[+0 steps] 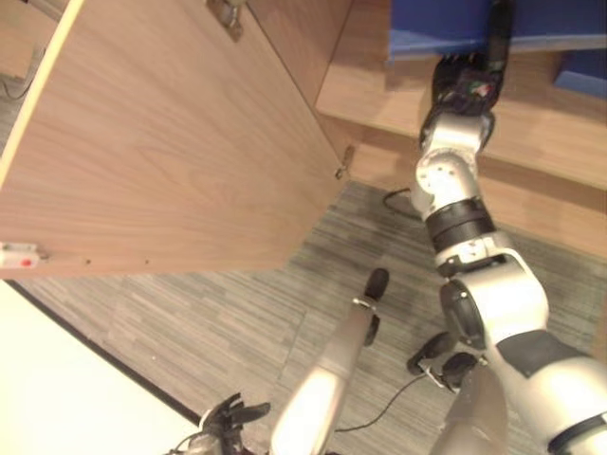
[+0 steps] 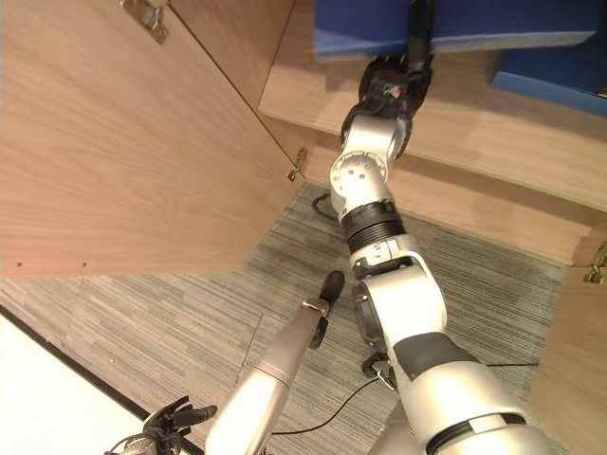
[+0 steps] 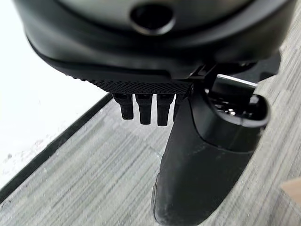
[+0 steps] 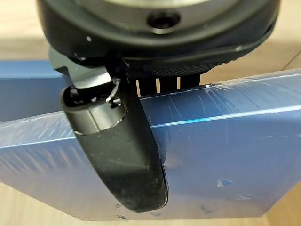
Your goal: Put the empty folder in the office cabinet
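Pinching the blue folder (image 4: 225,155) between thumb and fingers, right hand (image 2: 391,87) reaching far into the cabinet (image 2: 446,123), folder lying on its shelf beside a second blue folder (image 2: 555,76). Risking, on early release or withdrawal, dragging it back over the shelf edge. Hanging low near the floor (image 3: 94,188), left hand (image 1: 223,422) loosely spread, holding nothing.

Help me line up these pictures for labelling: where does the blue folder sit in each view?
Left eye view: blue folder at the top edge, on the cabinet shelf, under the right hand.
Right eye view: top edge, same shelf.
Left wrist view: not in it.
Right wrist view: across the middle, thumb over it.
Shared landmark: the open cabinet door.
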Controlling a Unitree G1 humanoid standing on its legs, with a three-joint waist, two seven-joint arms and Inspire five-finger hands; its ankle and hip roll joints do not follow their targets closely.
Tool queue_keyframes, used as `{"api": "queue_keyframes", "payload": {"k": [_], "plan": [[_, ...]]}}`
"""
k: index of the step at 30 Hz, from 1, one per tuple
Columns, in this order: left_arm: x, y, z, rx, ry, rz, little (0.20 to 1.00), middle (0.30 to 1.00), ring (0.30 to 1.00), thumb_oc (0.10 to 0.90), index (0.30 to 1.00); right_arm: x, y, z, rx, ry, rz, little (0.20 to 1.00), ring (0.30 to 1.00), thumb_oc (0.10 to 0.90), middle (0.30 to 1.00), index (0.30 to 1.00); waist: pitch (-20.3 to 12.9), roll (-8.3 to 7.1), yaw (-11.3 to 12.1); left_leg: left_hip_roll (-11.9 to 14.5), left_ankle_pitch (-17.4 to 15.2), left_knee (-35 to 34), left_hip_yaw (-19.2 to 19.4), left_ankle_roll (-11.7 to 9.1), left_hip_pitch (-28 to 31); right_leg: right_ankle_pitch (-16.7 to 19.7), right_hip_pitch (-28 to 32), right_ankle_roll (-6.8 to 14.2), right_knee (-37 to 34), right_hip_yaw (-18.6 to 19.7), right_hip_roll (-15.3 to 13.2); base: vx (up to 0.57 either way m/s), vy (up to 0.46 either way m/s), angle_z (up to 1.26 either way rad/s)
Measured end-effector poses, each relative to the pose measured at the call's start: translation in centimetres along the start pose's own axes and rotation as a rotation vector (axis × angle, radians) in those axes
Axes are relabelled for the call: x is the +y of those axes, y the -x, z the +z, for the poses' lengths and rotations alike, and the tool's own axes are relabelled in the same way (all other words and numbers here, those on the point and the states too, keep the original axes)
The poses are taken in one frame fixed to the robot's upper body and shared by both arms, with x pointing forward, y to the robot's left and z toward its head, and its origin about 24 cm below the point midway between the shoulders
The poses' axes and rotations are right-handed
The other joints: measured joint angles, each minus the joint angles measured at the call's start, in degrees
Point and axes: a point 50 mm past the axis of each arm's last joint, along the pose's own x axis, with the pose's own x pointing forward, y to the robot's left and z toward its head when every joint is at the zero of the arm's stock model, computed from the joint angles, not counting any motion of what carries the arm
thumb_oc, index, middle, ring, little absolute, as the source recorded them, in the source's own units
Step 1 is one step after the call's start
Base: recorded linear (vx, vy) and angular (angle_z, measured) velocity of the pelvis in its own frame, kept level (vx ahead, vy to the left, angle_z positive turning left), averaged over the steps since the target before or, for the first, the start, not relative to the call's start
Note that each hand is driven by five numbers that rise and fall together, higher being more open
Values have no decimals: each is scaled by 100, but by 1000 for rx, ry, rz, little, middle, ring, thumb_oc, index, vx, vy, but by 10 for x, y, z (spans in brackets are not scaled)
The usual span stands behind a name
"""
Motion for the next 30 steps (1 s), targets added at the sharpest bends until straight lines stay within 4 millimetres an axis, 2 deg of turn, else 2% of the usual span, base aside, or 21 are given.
{"api": "queue_keyframes", "payload": {"k": [5,6,7,9,13,16,20,22,25,30], "plan": [[12,1,3,-16,-7,28,900,900,900,800,900,33,-13,25,-62,33,78,300,300,400,300,300,-2,2,-2,-60,7,4,-41,7,-33,-19,0,33,24,-41,-54,17,-11,7],[13,1,3,-19,-6,29,900,900,900,800,900,44,-16,33,-86,37,101,660,660,640,660,660,-2,3,-8,-62,21,7,-45,-14,-46,-18,-1,35,22,-52,-57,23,-15,3],[14,1,4,-22,-6,30,900,900,900,800,900,48,-16,33,-88,36,106,900,900,800,900,900,-2,3,-13,-62,38,12,-48,-28,-51,-18,-1,36,19,-59,-57,0,0,0],[17,1,7,-35,-8,29,900,900,900,800,900,61,-20,37,-108,77,130,900,900,800,900,900,-3,4,-12,-62,65,11,-60,3,-58,-20,-1,38,18,-73,-58,0,0,0],[19,2,11,-52,-11,17,900,900,900,800,900,69,-18,31,-69,142,175,900,900,800,900,900,-9,12,-25,-57,73,8,-67,7,-57,-22,-2,35,21,-78,-55,0,0,0],[18,4,14,-70,-16,-14,900,900,900,800,900,54,-24,18,21,385,163,900,900,800,900,900,-12,14,-28,-49,79,14,-72,0,-62,-24,-12,31,37,-76,-59,0,0,0],[19,5,18,-84,-43,-38,900,900,900,800,900,32,-27,6,140,533,98,900,900,800,900,900,-12,14,-30,-51,65,15,-124,26,-103,-25,-47,24,50,-93,-64,0,0,0],[17,6,19,-85,-68,-69,900,900,900,800,900,18,-27,1,201,711,108,900,900,800,900,900,-13,12,-31,-50,73,16,-124,34,-105,-24,-50,24,52,-94,-72,0,0,0],[15,7,19,-85,-75,-94,900,900,900,800,900,0,-27,-3,299,836,66,900,900,800,900,900,-15,9,-35,-50,74,28,-127,33,-129,-24,-70,25,60,-95,-68,0,0,0],[16,7,20,-81,-82,-94,900,900,900,800,900,-15,-29,2,329,916,22,900,900,800,900,900,-31,-20,-52,-49,109,33,-126,42,-239,-6,-194,13,76,-92,-61,-6,1,0]]}}
